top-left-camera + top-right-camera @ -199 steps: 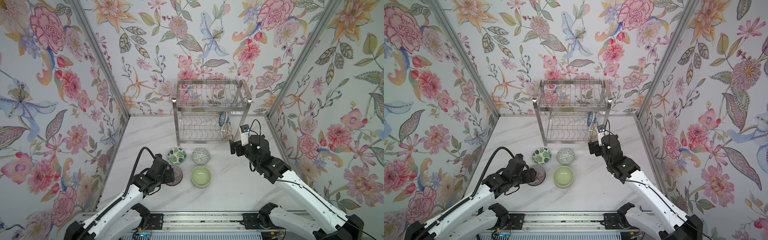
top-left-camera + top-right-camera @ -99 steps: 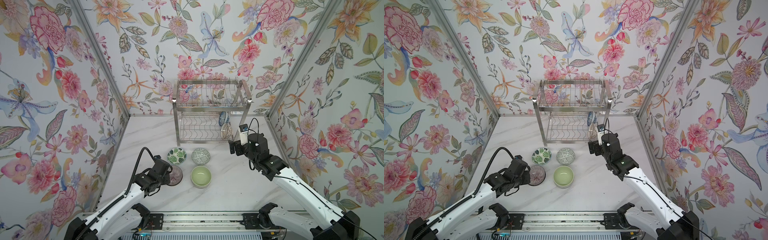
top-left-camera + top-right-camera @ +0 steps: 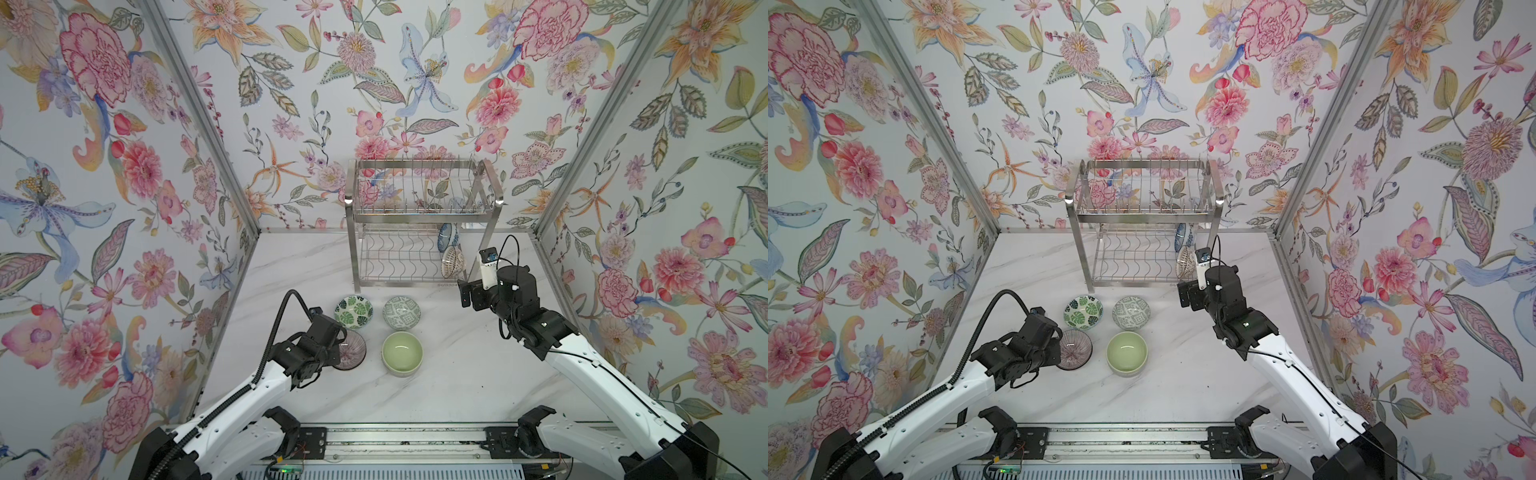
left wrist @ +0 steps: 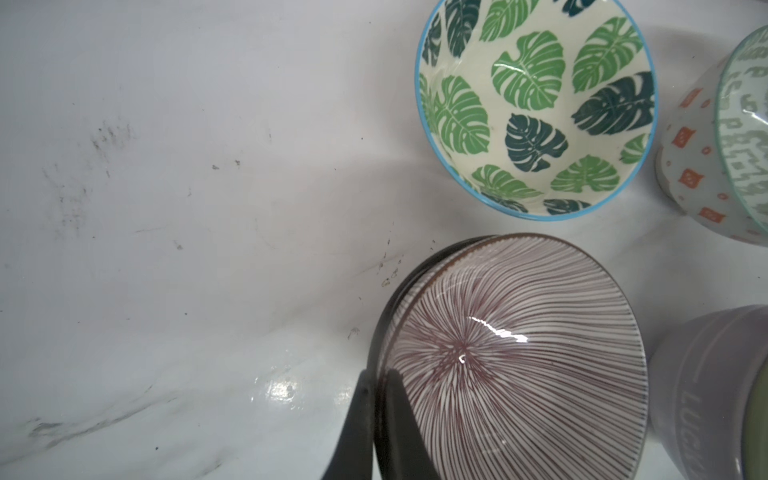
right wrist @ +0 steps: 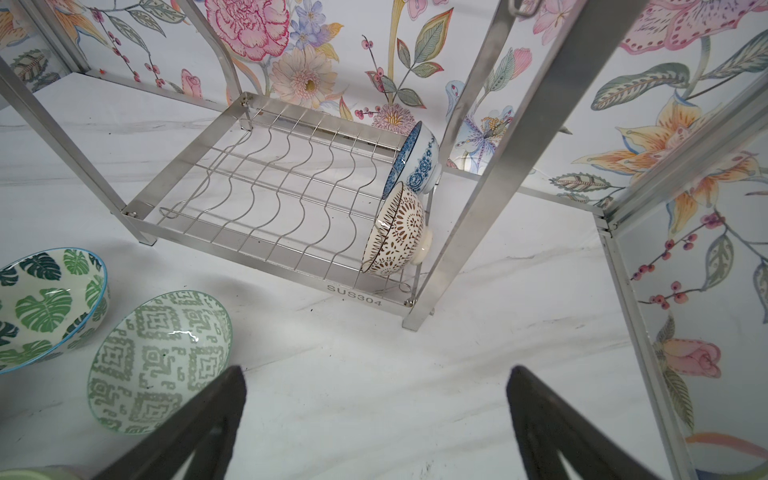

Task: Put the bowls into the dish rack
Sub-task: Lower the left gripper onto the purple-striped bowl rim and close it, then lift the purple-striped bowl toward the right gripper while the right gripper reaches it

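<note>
Clamped on the rim of the ribbed bowl point(image 4: 519, 353) at the left gripper point(image 4: 378, 374), spread wide and empty at the right gripper point(image 5: 376, 374), stamped SUS304 on the dish rack point(image 5: 353, 296).

This is a staged robot test cell dressed as a kitchen corner. Three flat wall panels printed with large pink and orange flowers point(image 3: 124, 166) enclose a white marble-pattern worktop point(image 3: 457, 374) and are joined by bare aluminium corner posts point(image 3: 205, 124). Two white-and-black robot arms point(image 3: 232, 407) are mounted on a metal rail point(image 3: 399, 432) at the front edge. A two-tier stainless steel wire dish rack point(image 3: 419, 215) provides the kitchen dressing.
</note>
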You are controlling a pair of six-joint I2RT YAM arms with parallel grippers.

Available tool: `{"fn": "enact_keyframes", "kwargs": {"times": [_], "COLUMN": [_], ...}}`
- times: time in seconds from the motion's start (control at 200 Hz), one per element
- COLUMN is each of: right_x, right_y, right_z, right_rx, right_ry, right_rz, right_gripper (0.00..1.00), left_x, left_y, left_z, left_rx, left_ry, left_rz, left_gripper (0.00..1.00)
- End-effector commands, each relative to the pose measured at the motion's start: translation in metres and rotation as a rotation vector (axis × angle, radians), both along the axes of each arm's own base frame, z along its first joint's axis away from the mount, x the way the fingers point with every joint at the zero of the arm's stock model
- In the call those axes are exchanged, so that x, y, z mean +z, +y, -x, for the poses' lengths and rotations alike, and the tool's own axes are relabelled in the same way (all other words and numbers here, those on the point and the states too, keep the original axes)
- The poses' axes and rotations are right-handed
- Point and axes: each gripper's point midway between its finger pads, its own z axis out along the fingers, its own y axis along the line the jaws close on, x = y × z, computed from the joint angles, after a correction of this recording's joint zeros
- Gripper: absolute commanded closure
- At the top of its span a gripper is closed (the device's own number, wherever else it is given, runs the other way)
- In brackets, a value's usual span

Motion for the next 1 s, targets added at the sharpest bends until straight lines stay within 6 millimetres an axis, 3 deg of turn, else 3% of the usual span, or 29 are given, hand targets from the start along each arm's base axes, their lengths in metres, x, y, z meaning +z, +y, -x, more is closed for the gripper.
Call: {"fn": "enact_keyframes", "kwargs": {"times": [0.0,0.46,0.631,0.996], "right_x": [0.012,0.006,0.004,0.001], "right_y": [0.003,0.000,-0.002,-0.005], "right_z": [-0.005,-0.003,-0.003,-0.003], "right_rx": [0.003,-0.001,-0.004,-0.012], "right_ry": [-0.029,-0.020,-0.016,-0.011], "right_rz": [-0.038,-0.051,-0.052,-0.054], "right_gripper": [0.01,0.01,0.01,0.01], "left_x": [0.007,0.017,0.013,0.005], "left_y": [0.001,-0.004,-0.006,-0.009], "left_z": [0.002,-0.003,-0.001,-0.001], "left_rx": [-0.029,-0.060,-0.069,-0.085], "left_ry": [0.009,-0.002,0.012,0.040], "left_rz": [-0.032,-0.036,-0.032,-0.030], "left_gripper": [1.00,1.00,0.85,0.74]}}
